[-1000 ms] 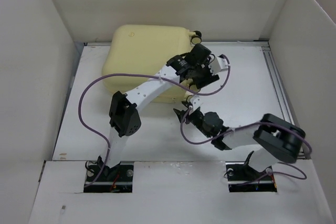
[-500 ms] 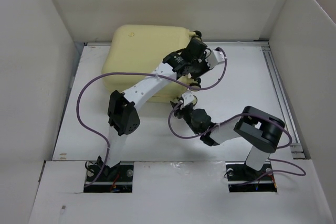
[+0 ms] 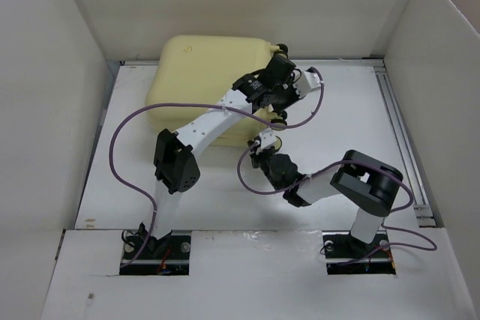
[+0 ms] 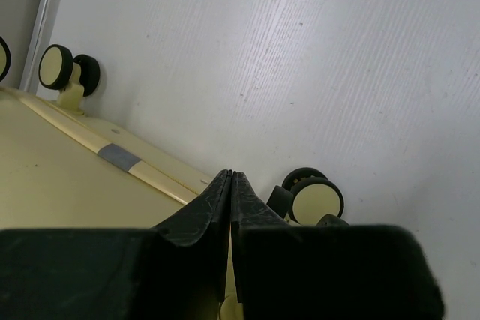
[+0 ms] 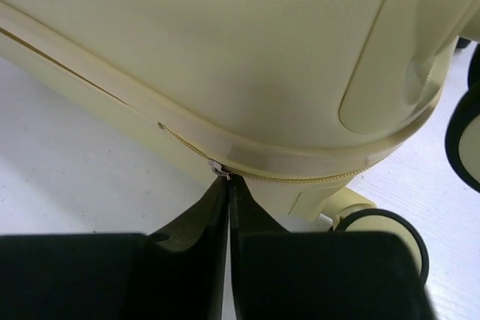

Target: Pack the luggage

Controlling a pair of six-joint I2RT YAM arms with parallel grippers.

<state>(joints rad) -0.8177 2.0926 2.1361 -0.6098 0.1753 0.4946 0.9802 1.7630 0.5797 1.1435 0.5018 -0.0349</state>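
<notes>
Pinching the pale yellow luggage (image 5: 225, 50) zipper pull (image 5: 220, 171), right fingers (image 5: 199, 219) clench; left fingers (image 4: 201, 215) clench empty.

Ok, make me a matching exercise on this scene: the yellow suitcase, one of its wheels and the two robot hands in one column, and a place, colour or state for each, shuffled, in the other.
1 pale yellow hard-shell suitcase
2 small round caster wheel
3 left hand
4 right hand

A closed, tips at the zipper line
B lying flat at the far side of the table
C closed, above the wheeled edge
D black tyre, cream hub

Pairs: 1-B, 2-D, 3-C, 4-A.
</notes>
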